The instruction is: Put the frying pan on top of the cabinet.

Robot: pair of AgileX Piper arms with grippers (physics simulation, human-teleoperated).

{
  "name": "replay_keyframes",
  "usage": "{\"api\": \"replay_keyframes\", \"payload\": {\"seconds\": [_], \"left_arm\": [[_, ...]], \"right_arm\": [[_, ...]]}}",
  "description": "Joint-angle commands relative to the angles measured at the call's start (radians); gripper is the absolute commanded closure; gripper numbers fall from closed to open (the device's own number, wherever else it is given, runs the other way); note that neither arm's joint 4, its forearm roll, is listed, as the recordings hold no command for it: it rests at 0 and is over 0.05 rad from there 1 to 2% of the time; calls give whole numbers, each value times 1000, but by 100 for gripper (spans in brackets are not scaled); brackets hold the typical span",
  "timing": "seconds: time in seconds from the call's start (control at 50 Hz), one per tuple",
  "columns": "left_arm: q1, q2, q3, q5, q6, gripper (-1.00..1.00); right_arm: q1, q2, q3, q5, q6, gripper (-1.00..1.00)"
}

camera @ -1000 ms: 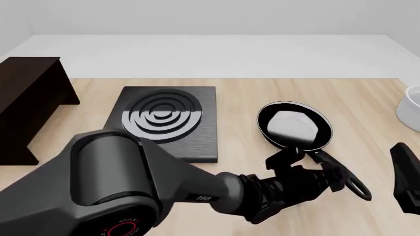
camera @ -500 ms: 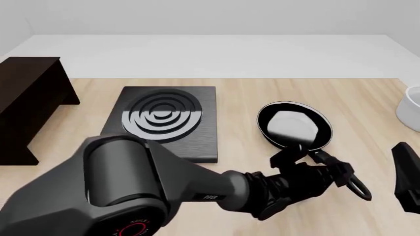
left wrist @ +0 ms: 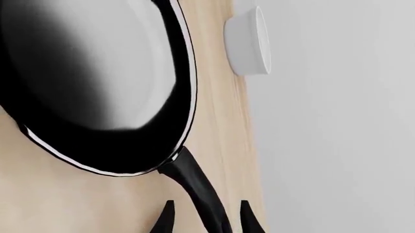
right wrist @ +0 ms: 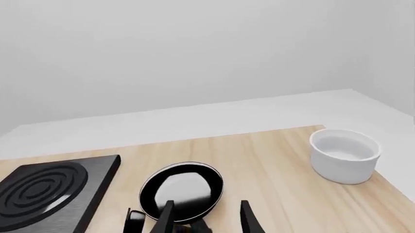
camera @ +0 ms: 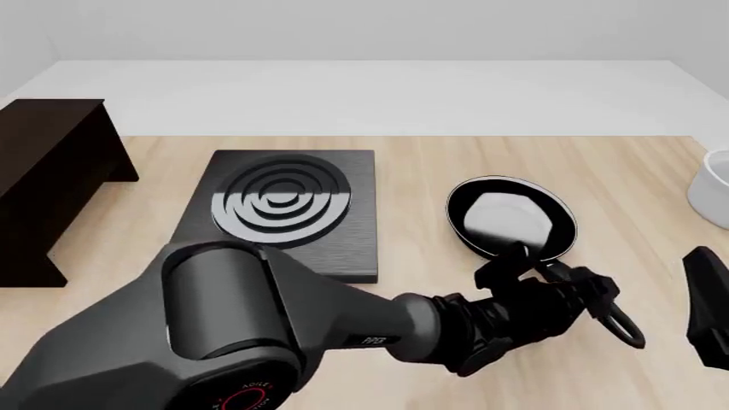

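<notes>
Round black frying pan w/ pale rim [camera: 510,219] sits flat on light wood worktop [camera: 638,179], near right edge. Left tool [left wrist: 204,221] open, fingers either side of pan's handle. Right tool [right wrist: 206,218] open, near-right corner.

frying pan [camera: 510,220]: glossy black, whitish sheen inside; handle smooth, satin black.
stove plate [camera: 287,209]: matt dark slab, rings glossy, mirror-like.
cabinet [camera: 46,171]: very dark brown wood, dull finish.
surface [camera: 638,188]: pale wood grain, matt.
bowl [right wrist: 344,156]: white, smooth, ceramic-looking.
my left pincer [camera: 561,289]: black, matt, plastic-looking.
</notes>
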Motion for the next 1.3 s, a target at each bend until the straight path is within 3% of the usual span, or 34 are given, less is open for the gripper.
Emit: {"api": "replay_keyframes", "payload": {"seconds": [0.02,1.3], "left_arm": [[8,94,-18,18,-38,-100],[32,190,-158,108,-30,-100]], "right_arm": [[-5,-1,0,0,3,-100],[-21,4,0,-5,25,-100]]}}
